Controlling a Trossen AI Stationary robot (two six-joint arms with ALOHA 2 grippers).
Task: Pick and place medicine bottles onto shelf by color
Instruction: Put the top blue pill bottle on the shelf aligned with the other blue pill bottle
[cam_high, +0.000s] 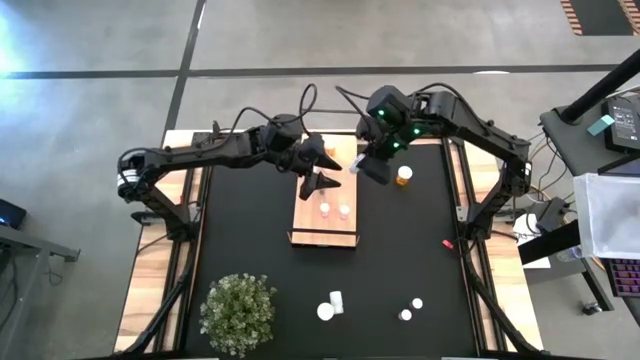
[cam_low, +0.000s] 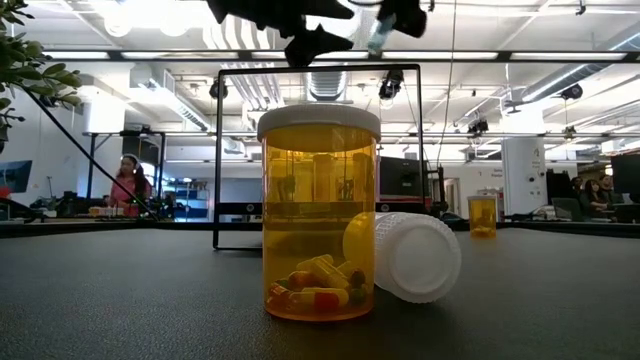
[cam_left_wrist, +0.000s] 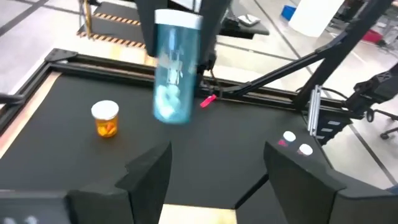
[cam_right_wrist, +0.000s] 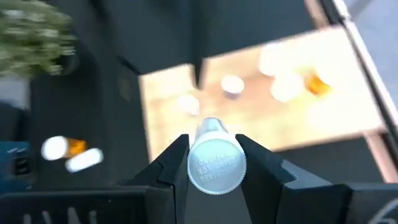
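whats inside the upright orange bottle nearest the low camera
The upright orange bottle holds a small pile of yellow and red capsules at its bottom; the rest looks empty. Its white cap hides the very top.

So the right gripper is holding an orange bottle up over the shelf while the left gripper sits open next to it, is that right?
Not quite. The bottle in the right gripper is pale blue, not orange; the left wrist view shows it plainly. The rest holds: it hangs over the shelf, and the left gripper is open beside it.
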